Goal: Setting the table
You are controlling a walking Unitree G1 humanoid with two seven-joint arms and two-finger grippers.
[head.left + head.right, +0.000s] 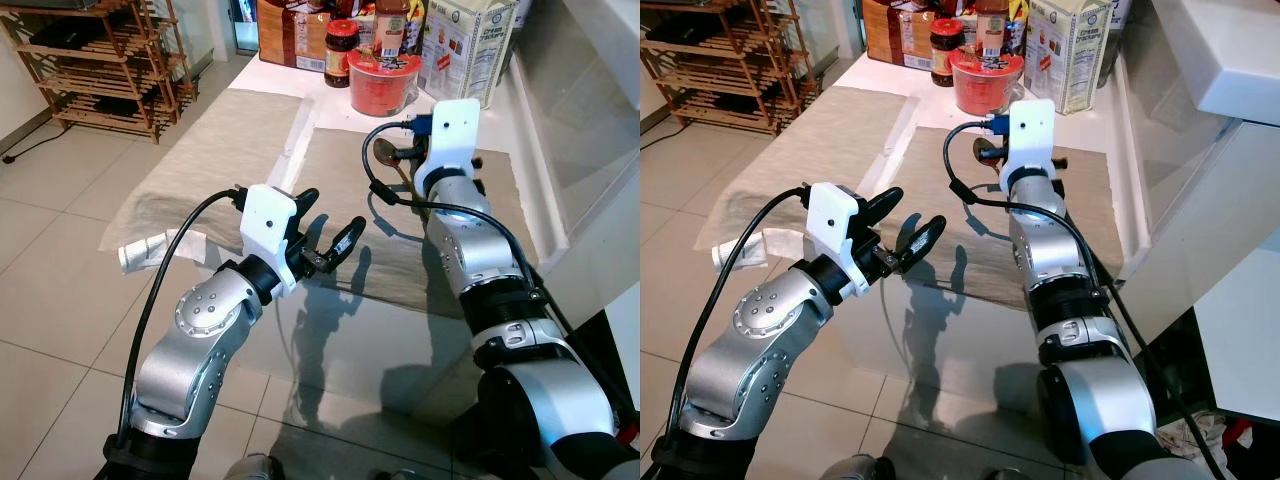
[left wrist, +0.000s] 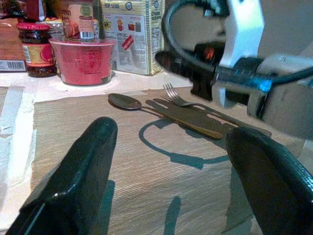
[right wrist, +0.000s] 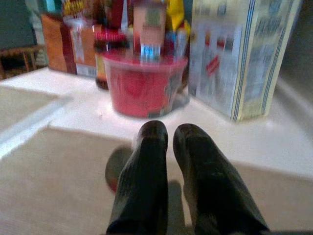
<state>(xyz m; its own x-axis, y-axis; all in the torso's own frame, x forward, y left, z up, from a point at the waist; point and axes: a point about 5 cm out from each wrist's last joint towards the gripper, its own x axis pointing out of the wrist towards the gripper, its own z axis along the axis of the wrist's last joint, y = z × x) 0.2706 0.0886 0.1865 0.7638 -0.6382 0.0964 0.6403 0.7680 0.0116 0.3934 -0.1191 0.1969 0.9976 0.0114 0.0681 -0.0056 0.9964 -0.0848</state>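
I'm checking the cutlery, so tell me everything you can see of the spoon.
The spoon looks like metal, with a dark oval bowl and a long, thin, brownish handle. It lies flat on the beige placemat, bowl toward the red tub, beside the fork. The right gripper hovers just above it, fingers nearly closed; nothing else touches it.

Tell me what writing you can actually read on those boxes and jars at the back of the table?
"Cream Crackers": on the tall white carton, barely legible.
Smaller print on the carton: too small to read.
Label of the dark jar: blurred, unreadable.
Red tub lid and side: no legible text.
Brown box with barcode: unreadable.
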